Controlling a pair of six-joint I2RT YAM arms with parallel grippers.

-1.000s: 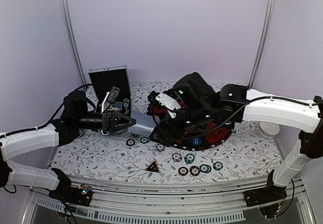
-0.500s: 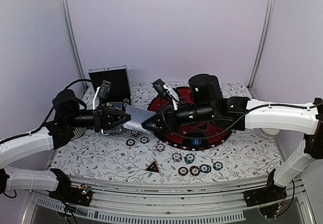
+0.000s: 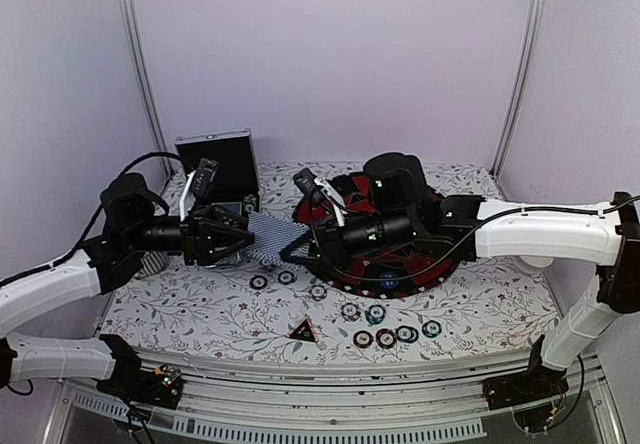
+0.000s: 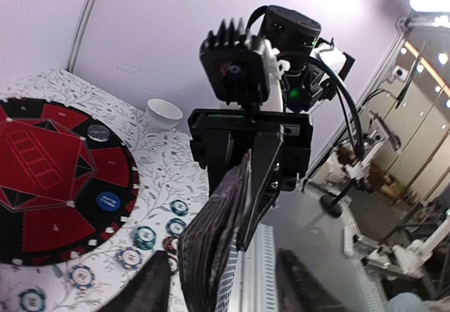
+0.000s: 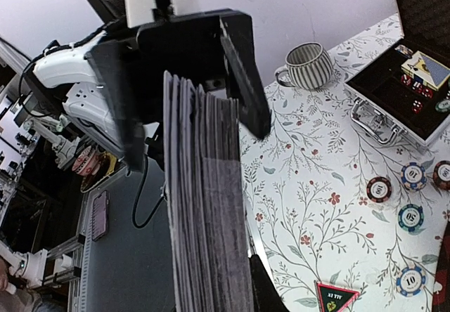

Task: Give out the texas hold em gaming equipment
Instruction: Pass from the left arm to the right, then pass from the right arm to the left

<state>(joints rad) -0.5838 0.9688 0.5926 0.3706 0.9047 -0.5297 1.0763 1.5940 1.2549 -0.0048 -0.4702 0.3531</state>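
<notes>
You have the deck of cards (image 3: 268,234) held off the table, just left of the round mat (image 3: 430,269). Your right gripper (image 3: 289,249) pinches the deck's mat-side end, fingers pressed on both faces. Your left gripper (image 3: 243,236) stands spread around the far end, one finger clear of the cards. Poker chips (image 3: 385,337) lie just in front of the mat.
</notes>
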